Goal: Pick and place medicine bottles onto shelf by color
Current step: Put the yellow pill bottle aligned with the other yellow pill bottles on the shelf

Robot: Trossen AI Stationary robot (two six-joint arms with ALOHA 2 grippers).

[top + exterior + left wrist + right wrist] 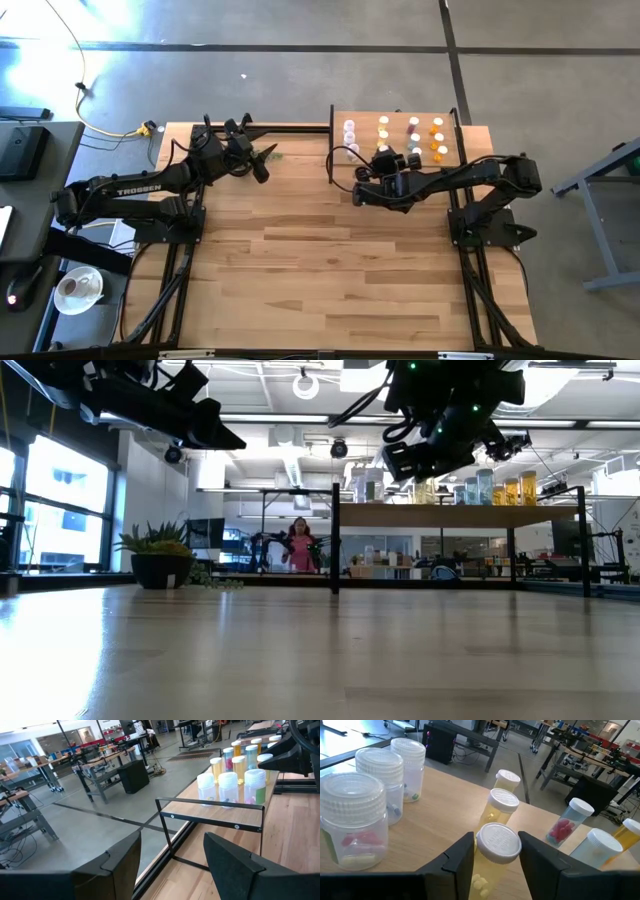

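**Hovering over the yellow row: right hand at a bottle on the shelf**

The right hand (384, 157) is over the shelf (367, 118), at its near edge and about midway along. In the right wrist view it (497, 855) straddles the white cap of a yellow medicine bottle (498, 842) that stands upright on the shelf board. Pale pills show in the bottom of that bottle. I cannot tell whether this hand is grasping the bottle or has let it go.

Two more yellow bottles (501, 805) stand in line behind it, toward the far edge of the shelf. A row of three clear bottles (382, 775) stands along one side of the yellow line. On the other side are a pale blue bottle holding red pills (567, 822) and, further out, an orange one (627, 832). From above, the medicine bottles (414, 135) stand in four rows across the shelf.

The left hand (262, 162) hangs released and empty above the worktop (330, 260), well to the left of the shelf. It faces the shelf's black frame. A small potted plant (160, 555) sits on the worktop just beside that hand, on the side away from the shelf. A person in pink (298, 545) stands in the room far behind the shelf.
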